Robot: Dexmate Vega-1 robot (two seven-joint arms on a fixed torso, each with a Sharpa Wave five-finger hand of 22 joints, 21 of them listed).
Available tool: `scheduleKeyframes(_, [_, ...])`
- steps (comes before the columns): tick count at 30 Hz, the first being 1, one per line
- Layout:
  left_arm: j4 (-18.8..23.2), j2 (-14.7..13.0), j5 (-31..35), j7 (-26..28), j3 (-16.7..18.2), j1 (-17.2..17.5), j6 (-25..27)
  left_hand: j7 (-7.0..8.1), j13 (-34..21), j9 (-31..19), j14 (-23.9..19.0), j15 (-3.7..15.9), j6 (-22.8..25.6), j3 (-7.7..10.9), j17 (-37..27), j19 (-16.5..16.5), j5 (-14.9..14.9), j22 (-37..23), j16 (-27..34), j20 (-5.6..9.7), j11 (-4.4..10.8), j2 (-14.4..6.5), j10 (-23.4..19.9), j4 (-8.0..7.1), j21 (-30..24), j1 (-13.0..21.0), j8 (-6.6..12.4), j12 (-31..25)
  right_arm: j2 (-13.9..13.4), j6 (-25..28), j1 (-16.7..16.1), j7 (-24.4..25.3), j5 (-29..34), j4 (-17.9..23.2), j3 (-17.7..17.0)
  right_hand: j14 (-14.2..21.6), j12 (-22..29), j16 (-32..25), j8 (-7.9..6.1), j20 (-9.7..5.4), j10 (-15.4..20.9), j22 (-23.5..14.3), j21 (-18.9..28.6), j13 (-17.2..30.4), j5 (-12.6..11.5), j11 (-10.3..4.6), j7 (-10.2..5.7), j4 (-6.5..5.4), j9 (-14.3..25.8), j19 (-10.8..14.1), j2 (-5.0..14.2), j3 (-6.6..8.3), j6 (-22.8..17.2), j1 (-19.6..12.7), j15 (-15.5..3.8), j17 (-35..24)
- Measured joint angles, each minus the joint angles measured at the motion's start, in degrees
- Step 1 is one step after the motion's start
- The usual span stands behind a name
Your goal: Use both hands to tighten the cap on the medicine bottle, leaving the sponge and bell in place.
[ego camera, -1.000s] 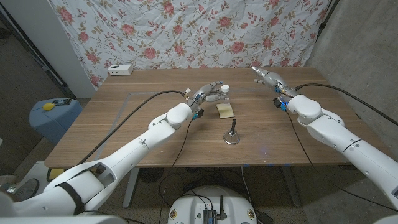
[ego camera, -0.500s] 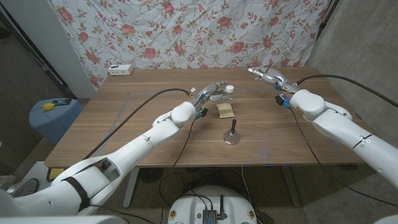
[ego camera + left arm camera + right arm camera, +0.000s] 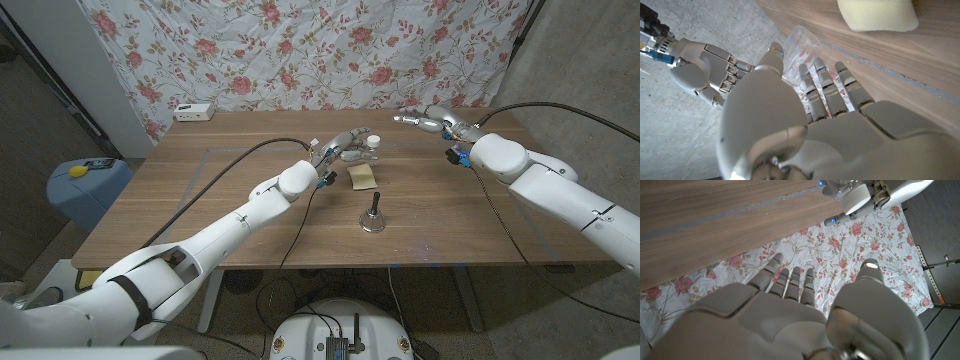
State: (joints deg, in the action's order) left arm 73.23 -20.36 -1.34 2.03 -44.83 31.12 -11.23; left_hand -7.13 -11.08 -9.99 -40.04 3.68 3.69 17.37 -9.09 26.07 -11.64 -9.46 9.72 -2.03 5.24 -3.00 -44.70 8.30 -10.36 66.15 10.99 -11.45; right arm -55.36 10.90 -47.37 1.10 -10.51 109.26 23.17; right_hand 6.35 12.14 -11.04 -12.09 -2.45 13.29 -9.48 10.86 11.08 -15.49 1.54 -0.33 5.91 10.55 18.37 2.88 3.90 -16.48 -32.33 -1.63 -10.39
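Grey fingers of the left hand wrap around the clear medicine bottle with its white cap, holding it just above the wooden table near the far side, and this hand has slid a little toward the right hand since a second ago. Over at the far right, the right hand holds nothing, its fingers spread a little and pointing at the bottle, and it has swung in closer than before. Near the bottle lie the yellow sponge and, closer to the robot, the small metal bell; I can read no writing on the bottle.
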Motion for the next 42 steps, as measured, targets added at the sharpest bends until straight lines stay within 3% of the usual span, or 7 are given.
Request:
scheduleKeyframes(8, [-1.1, 0.4, 0.4, 0.0, -0.2, -0.3, -1.6, 0.00, 0.0, 0.0, 0.0, 0.00, 0.0, 0.17, 0.0, 0.0, 0.0, 0.0, 0.0, 0.03, 0.01, -0.1, 0.0, 0.18, 0.0, 0.1, 0.00, 0.0, -1.7, 5.2, 0.8, -0.8, 2.0, 4.1, 0.4, 0.4, 0.0, 0.0, 0.00, 0.00, 0.7, 0.0, 0.0, 0.0, 0.0, 0.31, 0.35, 1.45, 0.3, 0.6, -0.83, 0.53, -0.7, -1.7, 0.26, 0.0])
scheduleKeyframes(15, [-1.1, 0.4, 0.7, -0.1, -0.2, -0.3, -2.7, 0.00, 0.0, 0.0, 0.2, -0.21, 0.0, 0.41, 0.0, -0.5, 0.0, 0.0, 0.0, 0.10, 0.02, -0.2, 0.0, 0.39, 0.0, 0.2, 0.00, 0.1, -3.1, 5.2, 2.4, -0.8, 2.0, 7.1, 1.4, 1.1, 0.0, -0.2, -0.22, 0.04, 0.6, 0.0, 0.0, 0.0, 0.3, 0.30, 0.94, 2.17, 0.3, 1.2, -1.43, 0.76, -1.8, -2.6, 0.52, 0.0])
scheduleKeyframes(16, [-2.2, 0.9, 0.7, -0.1, -0.3, -0.5, -3.0, 0.00, 0.0, 0.0, 0.2, -0.21, 0.0, 0.49, 0.0, -0.5, 0.0, 0.0, 0.0, 0.10, 0.02, -0.2, 0.0, 0.30, 0.0, 0.2, 0.00, 0.1, -3.3, 10.7, 2.8, -3.0, 3.9, 7.7, 1.7, 1.2, 0.0, -0.2, -0.35, 0.04, 0.6, 0.0, 0.0, 0.0, 0.3, 0.30, 1.07, 2.33, 0.3, 1.2, -1.43, 0.92, -1.9, -3.1, 0.61, 0.0])
scheduleKeyframes(24, [-2.2, 0.9, 0.9, -0.4, -0.3, -0.5, -3.9, 0.00, 0.1, 0.0, 0.2, -0.21, 0.0, 0.64, 0.0, -0.5, 0.5, 0.0, 0.0, 0.09, 0.03, -0.2, 0.0, 0.16, 0.0, 0.2, 0.00, 0.0, -4.2, 10.7, 5.9, -3.0, 3.9, 11.0, 4.1, 2.3, 0.0, -0.2, -0.81, 0.51, 1.2, 0.0, 0.0, 0.3, 0.7, 0.20, 1.81, 2.97, 0.5, 2.0, -1.88, 1.56, -3.6, -4.4, 0.62, 0.0])
scheduleKeyframes(25, [-4.0, 1.6, 1.0, -0.4, -0.6, -1.2, -4.1, 0.00, 0.1, 0.0, 0.2, -0.21, 0.0, 0.64, 0.0, -0.5, 0.5, 0.0, 0.0, 0.09, 0.03, -0.2, 0.0, 0.16, 0.0, 0.2, 0.00, 0.0, -4.3, 17.3, 6.4, -6.6, 6.8, 11.4, 4.5, 2.5, 0.0, -0.2, -0.87, 0.61, 1.2, 0.0, 0.0, 0.3, 0.7, 0.19, 1.84, 3.12, 0.5, 2.1, -1.64, 1.72, -3.7, -4.7, 0.64, 0.0])
scheduleKeyframes(26, [-4.3, 1.7, 1.0, -0.4, -0.6, -1.4, -4.1, 0.00, 0.1, 0.0, 0.2, -0.21, 0.0, 0.64, 0.0, -0.5, 0.5, 0.0, 0.0, 0.09, 0.03, -0.2, 0.0, 0.16, 0.0, 0.2, 0.00, 0.0, -4.3, 18.3, 6.9, -7.2, 7.6, 11.8, 5.0, 2.6, 0.0, -0.2, -0.88, 0.60, 1.2, 0.0, 0.0, 0.3, 0.7, 0.19, 1.66, 3.21, 0.5, 2.1, -1.75, 1.80, -3.9, -5.0, 0.71, 0.0])
scheduleKeyframes(42, [-7.6, 3.1, 1.6, -1.1, -1.3, -3.4, -5.8, 0.00, 0.0, 0.0, 0.0, -0.03, 0.0, 0.63, 0.0, -0.5, 0.7, 0.0, 0.0, 0.09, -0.08, -0.2, -0.1, 0.16, 0.0, 0.2, 0.00, 0.0, -3.6, 25.8, 13.7, -12.7, 15.5, 15.0, 11.5, 4.1, 0.0, -0.7, -1.29, 0.61, 1.3, 0.0, 0.0, 0.3, 0.9, 0.65, 1.25, 3.80, 0.8, 2.7, -1.57, 2.91, -6.8, -8.0, 1.84, -0.2])
